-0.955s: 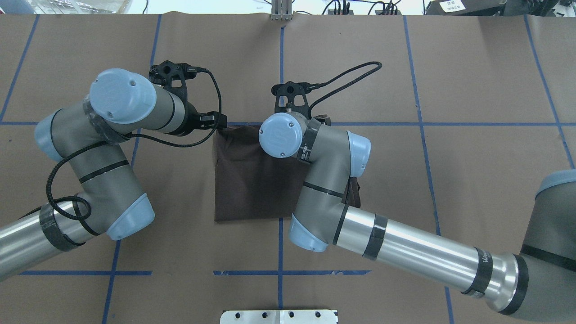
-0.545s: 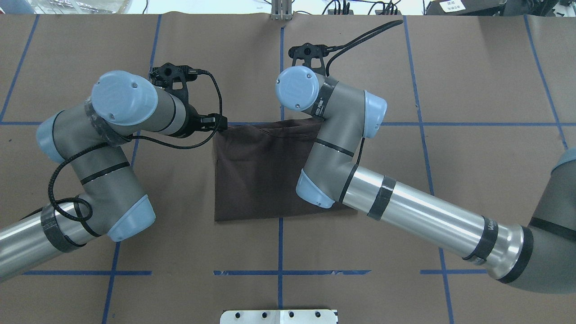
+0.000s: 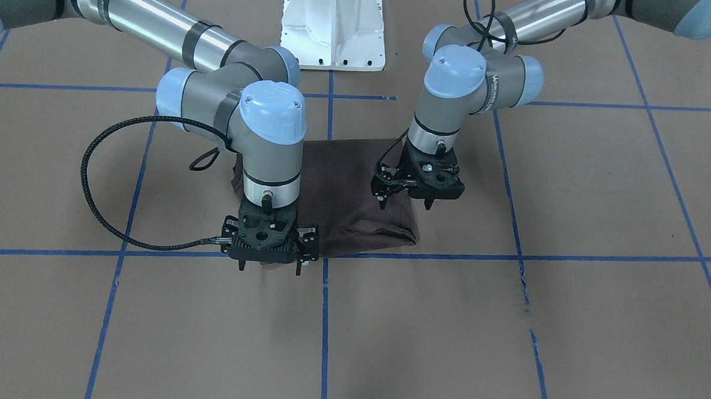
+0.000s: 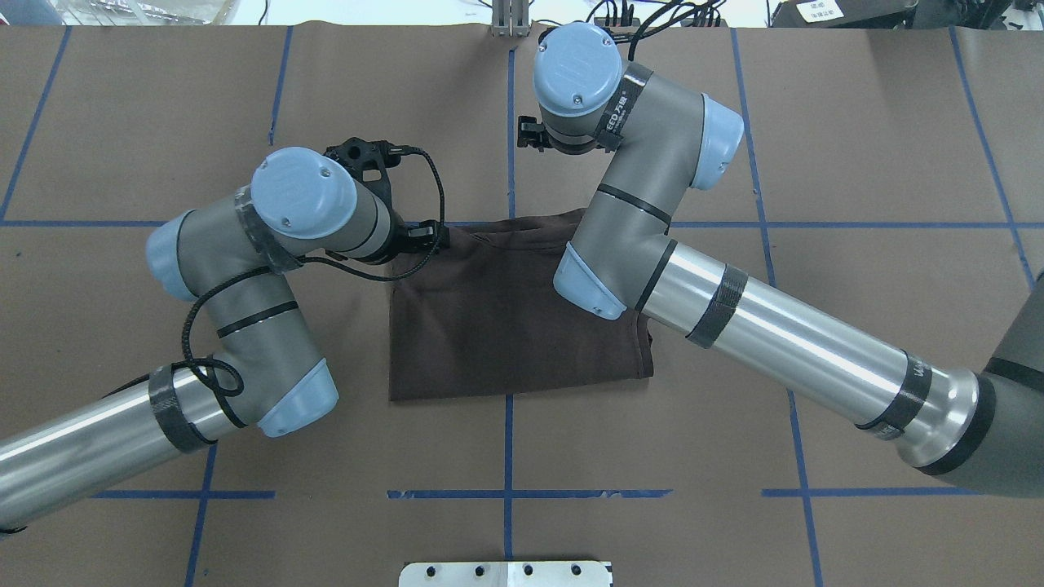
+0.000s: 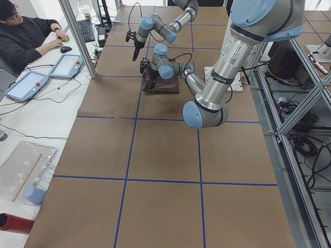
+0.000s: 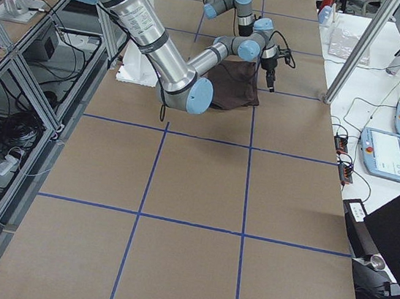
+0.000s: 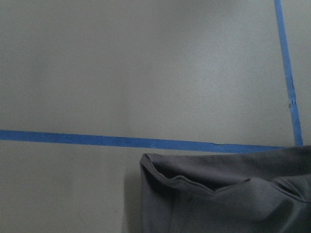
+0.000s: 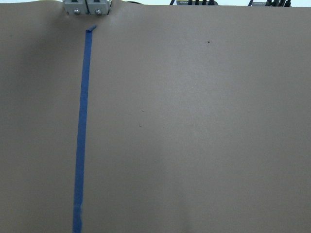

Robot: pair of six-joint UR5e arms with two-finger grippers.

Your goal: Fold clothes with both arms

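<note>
Left pincer: jaws spread wide, nothing between them. It hangs at the far corner of the T-shirt on my left side. The tips do not touch the cloth.

Right pincer: jaws also wide apart and empty, over bare paper beyond the shirt's far edge. Its wrist view shows only brown paper, one strip of blue tape and a metal bracket at the table's far rim.

The T-shirt lies folded into a dark brown rectangle near the middle of the table, flat apart from some rumpling along the far edge. My left wrist view shows a small dip in the hem at that corner.

Obstructions: from overhead my right arm crosses above the shirt's right part and hides that side, and its wrist covers its own pincer. My left arm stays beside the cloth.

Surroundings: a white base block on my side of the table, and a person seated at a side desk with two tablets.
</note>
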